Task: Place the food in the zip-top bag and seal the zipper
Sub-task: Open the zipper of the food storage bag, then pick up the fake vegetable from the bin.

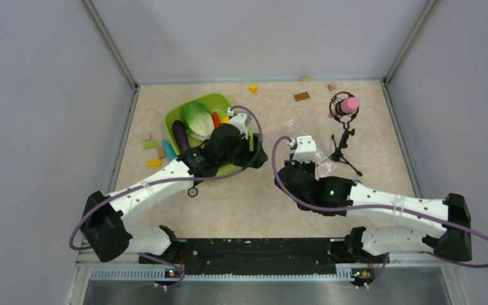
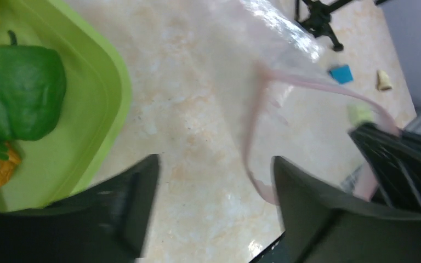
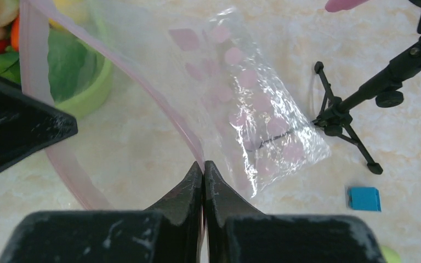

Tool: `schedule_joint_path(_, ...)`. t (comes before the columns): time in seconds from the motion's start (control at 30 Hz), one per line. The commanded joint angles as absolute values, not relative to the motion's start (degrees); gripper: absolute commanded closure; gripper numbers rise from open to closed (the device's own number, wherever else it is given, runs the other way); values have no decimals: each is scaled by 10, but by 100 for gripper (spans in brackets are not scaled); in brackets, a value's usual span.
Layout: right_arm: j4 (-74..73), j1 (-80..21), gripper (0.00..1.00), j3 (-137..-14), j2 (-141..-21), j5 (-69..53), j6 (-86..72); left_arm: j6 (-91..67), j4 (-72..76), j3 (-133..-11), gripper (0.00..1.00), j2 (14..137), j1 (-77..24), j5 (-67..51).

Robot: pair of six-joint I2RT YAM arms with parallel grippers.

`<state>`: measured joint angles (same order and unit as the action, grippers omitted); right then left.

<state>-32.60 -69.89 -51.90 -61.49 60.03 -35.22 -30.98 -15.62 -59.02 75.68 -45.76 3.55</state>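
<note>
Holding the bag (image 3: 252,104) by its mouth is the right gripper's (image 3: 203,167) job: jaws clenched on the zip strip (image 3: 28,55), film pinched flat between them. The rest of the bag drapes onto the table (image 1: 254,197) mid-surface, just right of the tray (image 2: 115,93) and near the small tripod (image 3: 356,101). Left gripper (image 2: 215,164) is released, fingers well apart with nothing between them, hovering over bare table between the tray's right rim and the bag mouth. All the food I can see sits in the tray, toward the far-left part of the table: pepper (image 2: 22,93), cabbage (image 1: 197,119), eggplant (image 1: 180,135). The bag looks empty. My read is that the step in hand is the first pick-and-load.

To do it well, the right arm should not move or loosen. One pinch point is all that keeps the mouth looped open and facing the tray. The left should take the pepper first, since it is nearest the rim. Come down from above and close across its narrow width, clear of the tray wall. Carry it low and enter through the middle of the loop, not along the strip, because a snag would pull the film out of the right jaws. Release deep inside, past the strip, so nothing blocks the zip later. The cabbage is bulky and may need a wider mouth.
</note>
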Motion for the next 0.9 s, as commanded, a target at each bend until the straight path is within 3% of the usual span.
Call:
schedule_joint_path(0.0,-304,-667,100,-564,-654,576,-374,-288,-114,-583,7,684,-460,-72)
schedule_joint_path(0.13,-257,-646,100,-557,-672,541,-350,-299,-97,-533,2,620,-460,-43)
schedule_joint_path(0.4,-198,-625,100,-542,-676,481,-324,-358,-160,-492,2,549,-448,197)
schedule_joint_path(0.47,-191,-623,100,-542,-680,471,-318,-370,-175,-495,2,549,-410,209)
schedule_joint_path(0.6,-178,-619,100,-542,-691,461,-303,-361,-163,-511,2,613,-273,192)
schedule_joint_path(0.77,-174,-614,100,-538,-705,449,-294,-349,-164,-629,3,769,-155,220)
schedule_joint_path(0.87,-167,-608,100,-532,-713,439,-292,-370,-202,-723,3,885,-89,157)
